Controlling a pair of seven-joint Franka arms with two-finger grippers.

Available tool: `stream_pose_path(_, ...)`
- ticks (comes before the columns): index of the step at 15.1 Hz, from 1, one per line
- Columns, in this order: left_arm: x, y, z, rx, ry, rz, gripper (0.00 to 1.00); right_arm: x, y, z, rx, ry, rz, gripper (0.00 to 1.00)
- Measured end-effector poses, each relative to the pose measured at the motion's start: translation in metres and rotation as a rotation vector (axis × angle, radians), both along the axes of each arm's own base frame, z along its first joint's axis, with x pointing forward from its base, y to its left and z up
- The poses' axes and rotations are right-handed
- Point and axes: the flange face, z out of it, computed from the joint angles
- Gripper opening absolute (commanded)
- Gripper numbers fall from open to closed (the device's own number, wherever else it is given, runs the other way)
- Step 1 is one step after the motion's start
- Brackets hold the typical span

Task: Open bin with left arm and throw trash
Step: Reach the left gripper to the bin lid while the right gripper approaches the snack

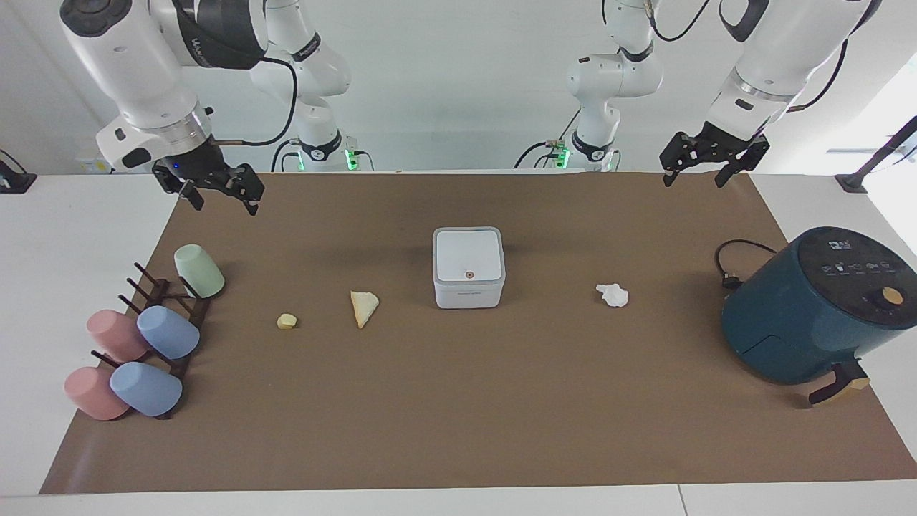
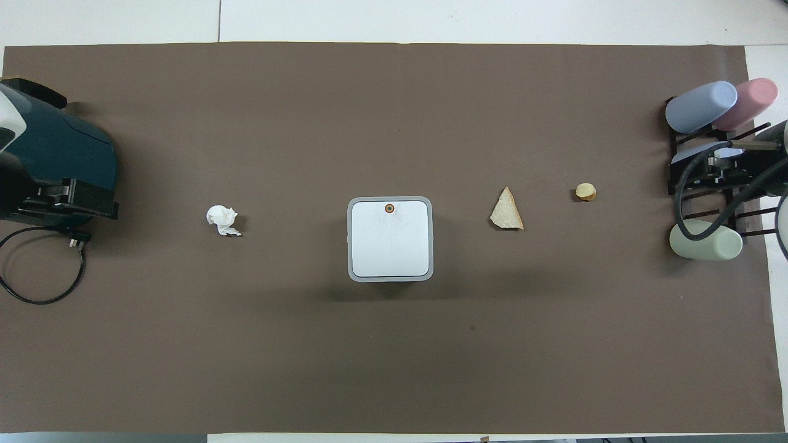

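The white bin (image 1: pixel 469 269) stands mid-mat with its lid shut, and it also shows in the overhead view (image 2: pixel 389 239). Its orange button (image 2: pixel 389 208) is at the lid edge farther from the robots. A white tissue wad (image 1: pixel 612 294) lies beside the bin toward the left arm's end. A cream bread wedge (image 1: pixel 364 307) and a pale-yellow lump (image 1: pixel 286 322) lie toward the right arm's end. My left gripper (image 1: pixel 693 180) hangs open and empty over the air fryer's end of the mat. My right gripper (image 1: pixel 226 208) hangs open and empty over the other end.
A dark-teal air fryer (image 1: pixel 817 308) with a black cord (image 1: pixel 734 261) stands at the left arm's end. A dark rack (image 1: pixel 175 308) with several pastel cups (image 1: pixel 168 332) stands at the right arm's end. A brown mat (image 1: pixel 458 416) covers the table.
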Motion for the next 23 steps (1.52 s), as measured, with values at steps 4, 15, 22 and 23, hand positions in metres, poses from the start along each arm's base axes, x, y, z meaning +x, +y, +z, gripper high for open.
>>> stream_pose_path(4, 0.000, 0.000, 0.000, 0.000, 0.000, 0.000, 1.00, 0.000, 0.000, 0.000, 0.000, 0.000, 0.000, 1.00)
stream_pose_path(15, -0.001, -0.083, -0.004, -0.020, -0.070, 0.027, 0.46, -0.001, 0.000, -0.012, -0.001, -0.010, 0.000, 1.00)
stream_pose_path(22, 0.014, -0.258, -0.108, -0.118, -0.019, 0.111, 0.00, -0.006, 0.002, -0.086, -0.002, -0.153, 0.010, 1.00)
stream_pose_path(23, 0.014, -0.278, -0.122, -0.123, -0.017, 0.112, 0.00, -0.003, 0.002, -0.099, -0.001, -0.168, 0.012, 1.00)
